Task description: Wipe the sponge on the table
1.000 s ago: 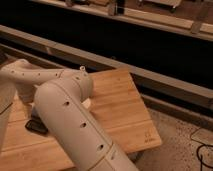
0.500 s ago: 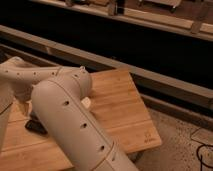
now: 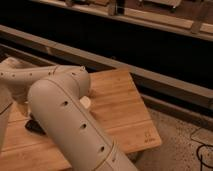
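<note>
My white arm (image 3: 65, 115) fills the left foreground and bends back over the wooden table (image 3: 120, 110). A dark shape (image 3: 34, 125) shows on the table's left part, just behind the arm; it looks like an object lying there. Whether my gripper holds the sponge cannot be seen. A small pale object (image 3: 86, 102) lies on the wood right beside the arm's elbow; it may be the sponge, but I cannot be sure.
The table's right edge and front right corner (image 3: 150, 142) drop to a speckled floor (image 3: 180, 145). A long dark counter with a pale rail (image 3: 150, 75) runs behind the table. A cable lies on the floor at the far right (image 3: 202, 150).
The forearm has shifted slightly to the left over the table. The dark shape by the arm stays at about the same spot.
</note>
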Action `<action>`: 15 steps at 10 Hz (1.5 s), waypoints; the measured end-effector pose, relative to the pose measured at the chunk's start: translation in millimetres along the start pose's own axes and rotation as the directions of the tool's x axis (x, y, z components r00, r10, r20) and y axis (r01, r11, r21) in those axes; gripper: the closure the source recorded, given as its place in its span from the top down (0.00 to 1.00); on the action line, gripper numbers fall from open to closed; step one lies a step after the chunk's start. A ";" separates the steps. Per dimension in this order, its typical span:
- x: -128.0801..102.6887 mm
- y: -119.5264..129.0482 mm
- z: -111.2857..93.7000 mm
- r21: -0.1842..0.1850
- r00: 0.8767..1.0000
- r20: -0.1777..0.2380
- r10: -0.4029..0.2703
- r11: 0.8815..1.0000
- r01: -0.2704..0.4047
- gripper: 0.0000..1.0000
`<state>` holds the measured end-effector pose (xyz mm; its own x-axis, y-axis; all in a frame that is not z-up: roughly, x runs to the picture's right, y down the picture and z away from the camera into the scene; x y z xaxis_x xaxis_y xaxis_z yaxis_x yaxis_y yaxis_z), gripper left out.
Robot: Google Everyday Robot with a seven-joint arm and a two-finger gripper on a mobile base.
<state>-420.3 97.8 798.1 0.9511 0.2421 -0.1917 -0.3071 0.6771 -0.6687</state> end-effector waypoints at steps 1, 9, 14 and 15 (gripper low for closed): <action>-5.2 2.4 -2.3 -0.013 0.999 0.027 -0.020 1.000 0.020 0.65; 20.5 -17.2 2.4 -0.006 0.997 -0.063 -0.035 0.999 0.035 0.65; 27.1 -22.2 12.6 -0.031 0.995 -0.095 -0.002 1.000 -0.001 0.65; 29.6 -23.8 15.5 -0.040 0.995 -0.100 0.009 0.999 -0.014 0.65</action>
<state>-385.4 99.6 819.4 0.9466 0.1779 -0.2687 -0.3184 0.6454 -0.6943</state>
